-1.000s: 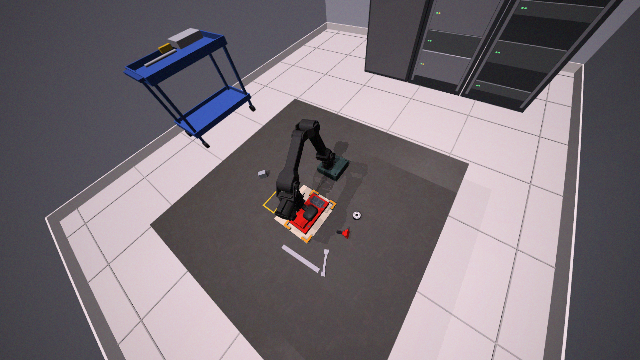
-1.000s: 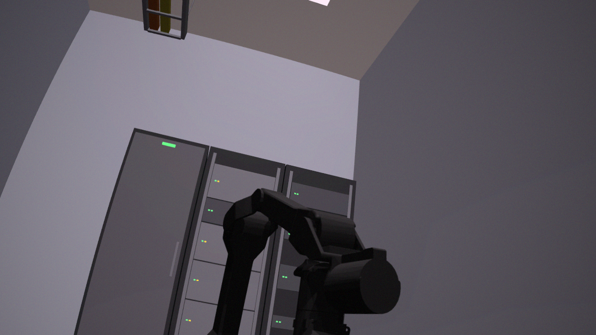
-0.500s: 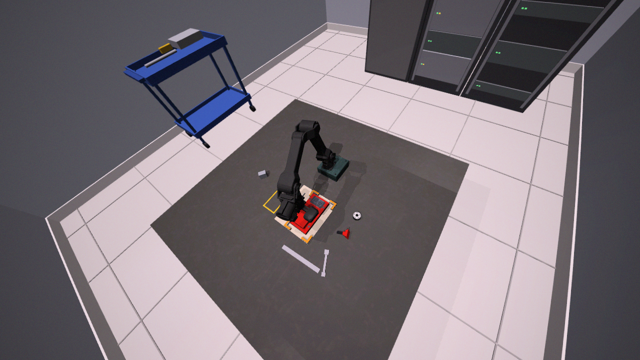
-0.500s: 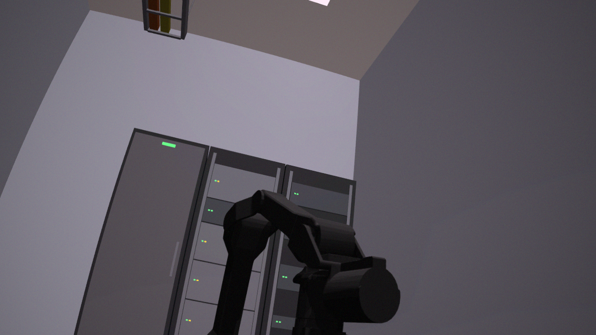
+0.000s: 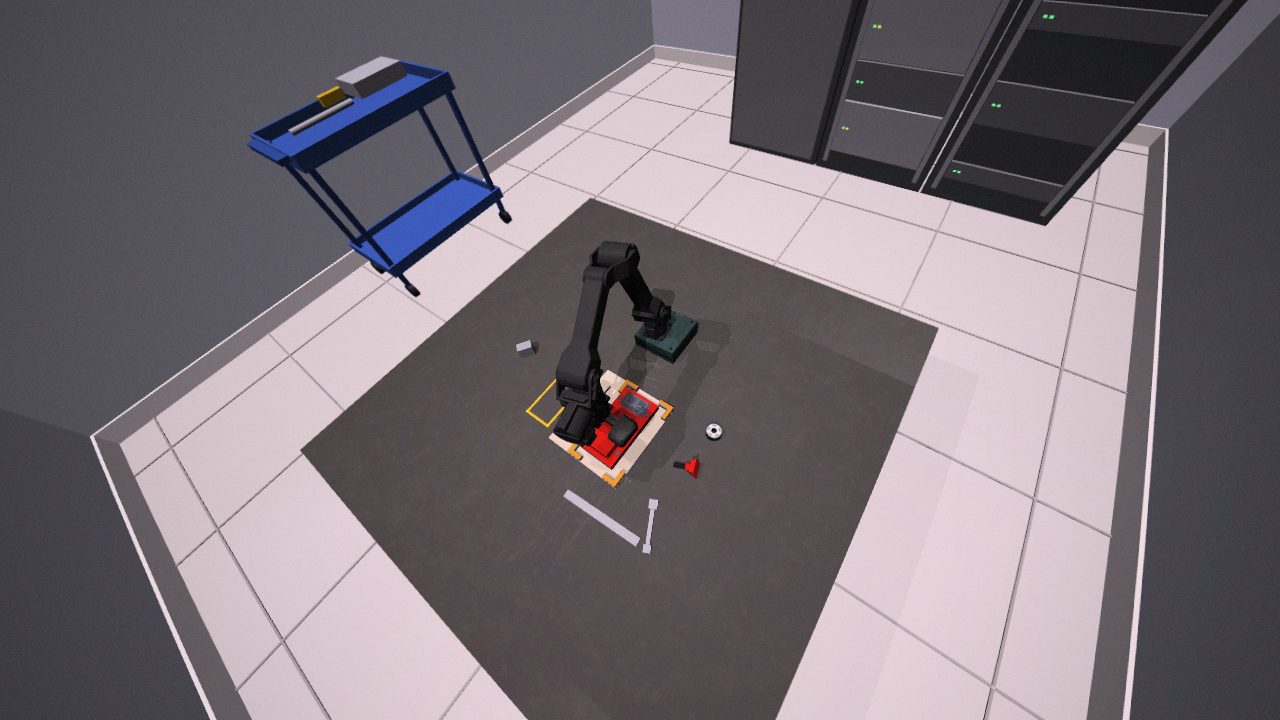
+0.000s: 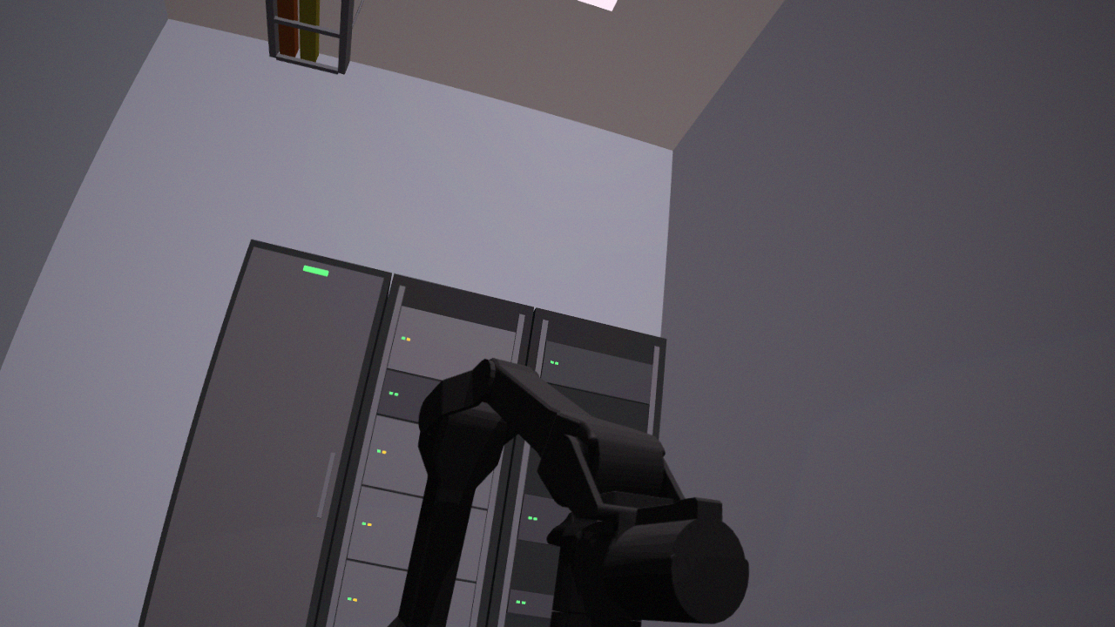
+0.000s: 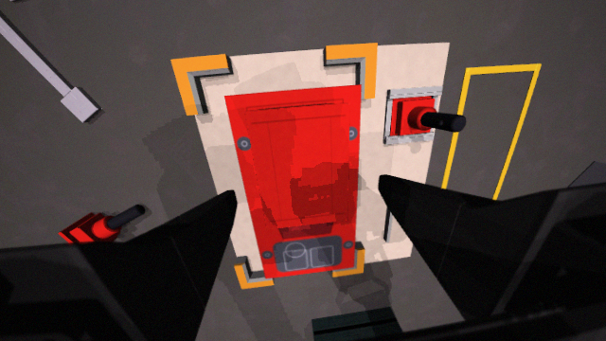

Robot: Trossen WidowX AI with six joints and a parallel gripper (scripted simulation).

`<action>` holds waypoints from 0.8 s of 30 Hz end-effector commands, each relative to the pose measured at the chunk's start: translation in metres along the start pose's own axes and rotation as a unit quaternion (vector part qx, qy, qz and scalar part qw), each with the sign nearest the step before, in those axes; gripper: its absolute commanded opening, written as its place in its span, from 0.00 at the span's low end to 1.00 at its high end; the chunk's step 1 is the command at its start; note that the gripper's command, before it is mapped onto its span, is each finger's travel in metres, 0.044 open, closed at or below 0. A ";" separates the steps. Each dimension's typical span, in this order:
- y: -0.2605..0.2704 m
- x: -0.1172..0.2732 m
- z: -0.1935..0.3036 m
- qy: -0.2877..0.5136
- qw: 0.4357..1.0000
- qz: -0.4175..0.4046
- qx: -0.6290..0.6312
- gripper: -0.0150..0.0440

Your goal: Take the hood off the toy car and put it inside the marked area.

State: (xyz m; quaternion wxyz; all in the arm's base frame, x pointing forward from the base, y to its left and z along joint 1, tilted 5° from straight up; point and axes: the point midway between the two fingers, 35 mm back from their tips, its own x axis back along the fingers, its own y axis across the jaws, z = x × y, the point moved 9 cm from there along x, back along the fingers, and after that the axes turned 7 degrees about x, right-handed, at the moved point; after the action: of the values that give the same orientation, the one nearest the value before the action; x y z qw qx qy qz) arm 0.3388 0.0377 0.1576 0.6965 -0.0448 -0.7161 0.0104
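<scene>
Because the black six-joint arm (image 5: 586, 322) (image 6: 545, 405) covers the yellow-outlined rectangle (image 5: 537, 418) (image 7: 503, 68) in part, left of centre in the top frame, the wrist frame is the better guide. Its middle is filled by the cream rectangular board (image 5: 640, 438) (image 7: 224, 156) with orange corner brackets, bearing the flat-bodied red toy car (image 5: 613, 456) (image 7: 252, 189). What I take for the hood, the raised red rectangular panel (image 7: 303, 142), sits mid-car, unlifted; the marked outline is at upper right.

The black gripper (image 5: 615, 424) (image 7: 308, 188) is spread wide with nothing pinched, a finger showing either side of the car at lower left and lower right. Closing from here could catch the whole body instead of the hood if the fingers go too low, or slip off if too high. The red square block with a black peg (image 7: 413, 118), just above the right-hand finger in the frame, could be knocked by a sideways swing towards the outline. A skewed grip might make the hood bind or land across the yellow line.
</scene>
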 end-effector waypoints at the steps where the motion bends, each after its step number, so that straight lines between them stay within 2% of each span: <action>1: 0.000 -0.003 0.000 0.002 1.000 -0.002 0.002 1.00; 24: 0.001 -0.019 0.000 0.002 1.000 -0.002 0.002 1.00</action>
State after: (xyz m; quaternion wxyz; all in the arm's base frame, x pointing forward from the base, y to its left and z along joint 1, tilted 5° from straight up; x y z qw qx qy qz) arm 0.3391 0.0369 0.1415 0.6966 -0.0448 -0.7160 0.0104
